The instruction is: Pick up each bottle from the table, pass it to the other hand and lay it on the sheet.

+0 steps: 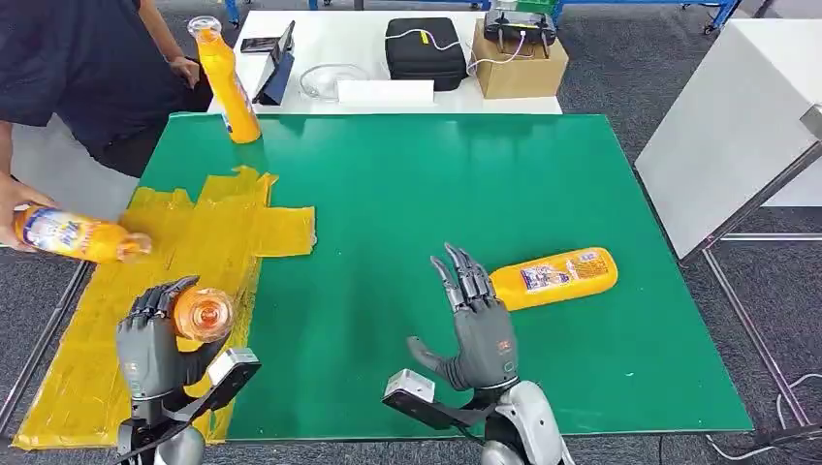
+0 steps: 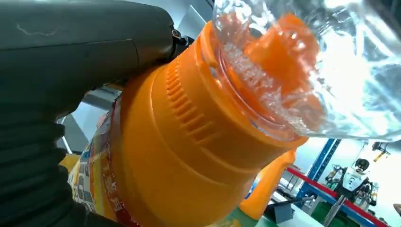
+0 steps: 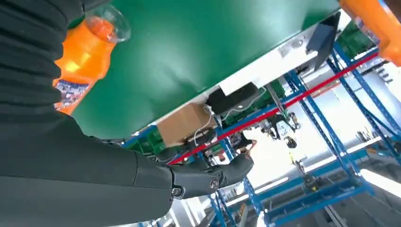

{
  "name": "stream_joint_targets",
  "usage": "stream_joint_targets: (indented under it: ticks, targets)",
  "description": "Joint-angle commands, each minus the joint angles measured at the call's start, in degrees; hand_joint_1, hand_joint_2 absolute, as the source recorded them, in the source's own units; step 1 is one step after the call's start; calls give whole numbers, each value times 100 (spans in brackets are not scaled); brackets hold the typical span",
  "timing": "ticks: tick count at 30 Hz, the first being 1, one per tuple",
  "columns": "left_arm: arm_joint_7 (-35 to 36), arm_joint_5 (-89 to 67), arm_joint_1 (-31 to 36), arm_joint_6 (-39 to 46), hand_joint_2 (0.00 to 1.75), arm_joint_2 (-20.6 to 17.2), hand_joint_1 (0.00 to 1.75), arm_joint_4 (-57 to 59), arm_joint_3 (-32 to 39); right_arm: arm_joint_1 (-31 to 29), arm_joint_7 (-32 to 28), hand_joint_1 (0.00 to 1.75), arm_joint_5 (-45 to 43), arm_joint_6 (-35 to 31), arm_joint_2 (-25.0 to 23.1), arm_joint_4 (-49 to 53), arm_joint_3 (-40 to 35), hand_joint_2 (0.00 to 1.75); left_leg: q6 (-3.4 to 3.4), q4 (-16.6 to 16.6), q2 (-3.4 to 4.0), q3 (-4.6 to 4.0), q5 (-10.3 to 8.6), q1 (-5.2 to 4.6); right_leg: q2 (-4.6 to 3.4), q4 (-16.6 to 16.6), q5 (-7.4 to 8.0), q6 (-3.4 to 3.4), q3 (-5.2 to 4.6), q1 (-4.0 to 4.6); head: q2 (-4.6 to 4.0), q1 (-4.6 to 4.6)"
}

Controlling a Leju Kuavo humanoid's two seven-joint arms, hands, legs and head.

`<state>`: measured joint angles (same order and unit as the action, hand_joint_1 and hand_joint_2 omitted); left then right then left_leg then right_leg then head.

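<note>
My left hand point(image 1: 155, 344) grips an orange bottle point(image 1: 204, 314) above the yellow sheet point(image 1: 165, 281) at the table's near left; its clear cap points toward the camera. Seen from the left wrist, that bottle point(image 2: 189, 142) sits against the hand point(image 2: 61, 71). My right hand point(image 1: 477, 325) is open, fingers spread upward, just left of a second orange bottle point(image 1: 554, 278) lying on the green table point(image 1: 436, 184). That lying bottle point(image 3: 82, 56) appears beside the right hand point(image 3: 71, 161) in the right wrist view. A third orange bottle point(image 1: 227, 82) stands upright at the far left corner.
A person at the left holds another orange bottle point(image 1: 73, 235) over the sheet's edge. Behind the green table stands a white table point(image 1: 407, 97) with a black case point(image 1: 425, 48), a cardboard box point(image 1: 519, 58) and a coiled white cable. A white table point(image 1: 737, 126) stands at right.
</note>
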<state>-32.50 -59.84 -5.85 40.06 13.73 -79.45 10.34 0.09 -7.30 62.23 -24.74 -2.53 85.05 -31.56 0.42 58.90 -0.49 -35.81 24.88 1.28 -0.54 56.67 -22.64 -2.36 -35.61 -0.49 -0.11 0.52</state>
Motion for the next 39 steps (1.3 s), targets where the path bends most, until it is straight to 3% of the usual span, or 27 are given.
stream_joint_targets:
  ticks: [1, 6, 7, 8, 12, 15, 20, 21, 22, 27, 28, 35, 39]
  targets:
    - [-111, -292, 120, -6, 175, 146, 175, 40, 284, -37, -17, 0, -14, 51, 203, 62, 70, 175, 7, -6, -1, 23, 7, -6, 9, -2, -9, 4, 23, -3, 0, 0]
    - [-528, -1348, 108, -6, 175, 556, 175, 111, 1032, 282, -59, 0, -74, -65, 568, 664, 46, 175, 11, -7, -3, 36, 13, -8, 14, -4, -16, 5, 39, -4, 0, -2]
    - [-679, -1062, 196, -9, 175, 278, 175, 391, 1074, 299, -60, 0, -77, -79, 589, 696, 56, 175, 8, -4, -7, 21, 8, -6, 13, -3, -11, 3, 25, -5, 0, 2]
    - [-322, -1638, 152, -6, 175, 418, 175, 522, 877, 337, -51, 0, -103, -60, 668, 793, 96, 175, 9, -5, -1, 30, 12, -7, 8, -4, -13, 4, 32, -5, 0, 0]
    - [402, -2030, 270, -6, 175, -86, 175, 1504, 209, 317, -141, 0, -285, 19, 778, 855, 224, 175, 6, -18, -8, 32, 3, -14, 15, -9, -8, 6, 32, -14, 0, -2]
    - [1427, -2425, 952, -377, 175, -729, 175, 3449, -600, -61, -261, 0, -487, 176, 703, 607, 199, 175, 6, -29, -18, 43, -3, -18, 25, -17, -7, 8, 44, -16, 0, -2]
    - [2201, -2796, 1467, -382, 175, -984, 175, 4800, -997, -348, -285, 0, -510, 223, 576, 302, 33, 175, 3, -24, 12, 40, -3, -17, -13, -11, 6, 6, 31, -17, 0, -2]
    - [2330, -2879, 1484, -344, 175, -1008, 7, 4872, -1067, -364, -271, 0, -526, 219, 584, 296, 17, 175, 2, -30, 30, 52, 0, -17, -23, -15, 11, 11, 37, -16, 0, -4]
    - [2499, -3016, 1503, -442, 175, -1077, 0, 4954, -1256, -381, -259, 0, -547, 220, 592, 287, 7, 175, 0, -23, 31, 48, 3, -14, -29, -10, 11, 10, 36, -14, 0, 0]
    - [2542, -3016, 1478, -431, 175, -1086, 0, 4960, -1304, -392, -254, 0, -557, 223, 596, 282, 11, 175, 1, -27, 15, 79, -3, -11, -20, -10, 0, 13, 72, -10, 0, -2]
    - [2542, -3016, 1478, -431, 0, -1086, 0, 4960, -1304, -392, -254, 0, -557, 223, 596, 282, 11, 175, 1, -25, 13, 81, -1, -14, -18, -5, -2, 7, 80, -14, 0, -2]
    - [2309, -2751, 1382, -326, 0, -1130, 0, 4947, -1294, -441, -290, 0, -641, 248, 603, 211, 3, 175, 2, -34, -18, 136, 31, -16, 1, -5, -34, 2, 143, -17, 0, -4]
    - [1645, -2064, 1319, -399, 0, -1117, 0, 4771, -1071, -453, -306, 0, -660, 247, 594, 152, 10, 175, -9, -36, -32, 143, 8, -15, 13, -9, -34, 1, 155, -17, 0, -2]
